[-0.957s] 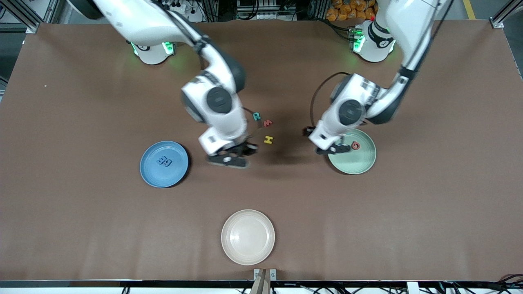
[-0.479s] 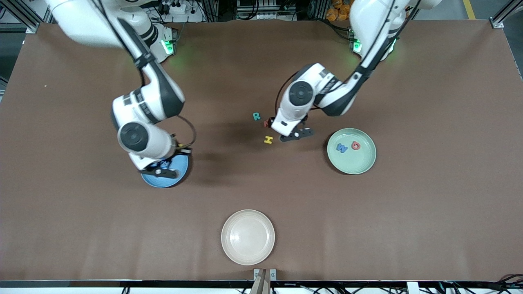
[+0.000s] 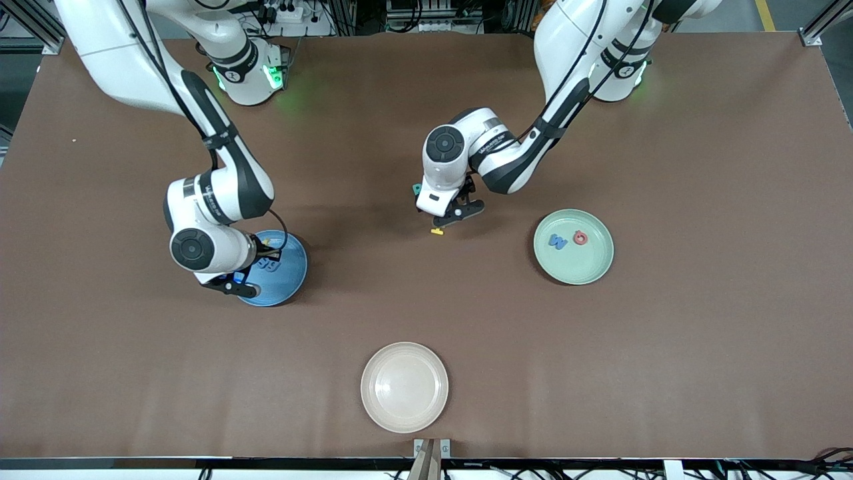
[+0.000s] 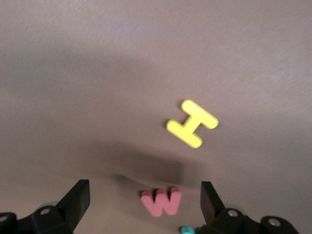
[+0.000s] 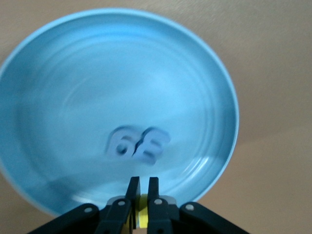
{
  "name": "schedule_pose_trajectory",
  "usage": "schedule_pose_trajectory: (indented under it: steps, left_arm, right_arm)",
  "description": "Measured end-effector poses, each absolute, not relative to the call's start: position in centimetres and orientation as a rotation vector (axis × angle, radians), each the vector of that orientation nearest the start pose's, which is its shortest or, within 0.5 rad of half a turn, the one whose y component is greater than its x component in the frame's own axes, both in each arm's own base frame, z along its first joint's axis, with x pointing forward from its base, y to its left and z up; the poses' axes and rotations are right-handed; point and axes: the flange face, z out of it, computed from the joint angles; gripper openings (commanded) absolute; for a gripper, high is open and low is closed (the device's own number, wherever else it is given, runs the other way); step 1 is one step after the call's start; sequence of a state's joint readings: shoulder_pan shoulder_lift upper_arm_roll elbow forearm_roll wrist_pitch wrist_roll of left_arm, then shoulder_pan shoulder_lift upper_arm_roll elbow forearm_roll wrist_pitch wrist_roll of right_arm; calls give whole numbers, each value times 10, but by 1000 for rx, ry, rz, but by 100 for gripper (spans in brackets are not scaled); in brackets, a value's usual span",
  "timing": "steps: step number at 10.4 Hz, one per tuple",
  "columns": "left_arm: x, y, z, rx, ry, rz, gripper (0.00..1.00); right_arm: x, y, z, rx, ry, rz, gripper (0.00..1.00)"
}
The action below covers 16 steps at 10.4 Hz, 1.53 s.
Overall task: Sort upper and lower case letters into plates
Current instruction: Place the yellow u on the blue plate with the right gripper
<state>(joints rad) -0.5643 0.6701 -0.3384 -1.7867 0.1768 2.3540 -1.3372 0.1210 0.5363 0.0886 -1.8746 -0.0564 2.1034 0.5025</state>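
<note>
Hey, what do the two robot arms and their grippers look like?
Both arms are glossy white with dark grey joint bands and round dark caps. Black cables run along them, and green lights glow at the bases. The left gripper and right gripper are black, with black fingers.

place: robotics lab | evidence: aluminium frame posts (image 3: 40,30), cables (image 3: 426,15), brown-covered table (image 3: 666,367)

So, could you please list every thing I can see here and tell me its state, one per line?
Left gripper: open, over the red W.
Right gripper: shut on a small yellow letter, over the blue plate.
Blue plate: holds two blue letters.
Green plate: holds a blue letter and a red letter.
Yellow H: flat on the table.
Cream plate: empty.
</note>
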Motion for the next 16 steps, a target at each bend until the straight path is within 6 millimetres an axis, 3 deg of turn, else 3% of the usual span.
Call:
schedule_pose_trajectory:
  steps: [3, 6, 9, 12, 16]
  left_arm:
    - [425, -506, 201, -3062, -725, 142, 100]
    - [393, -531, 201, -2984, -960, 145, 100]
    - [367, -549, 198, -2971, -967, 148, 100]
    - [365, -546, 182, -2948, -964, 166, 100]
    - [364, -545, 177, -2942, -961, 172, 100]
  right_arm:
    - [593, 117, 200, -3183, 431, 443, 68]
    - [599, 120, 210, -3180, 427, 408, 68]
    - [604, 122, 220, -3176, 426, 375, 67]
    - [604, 123, 220, -3176, 426, 375, 67]
    - [605, 123, 220, -3175, 426, 374, 67]
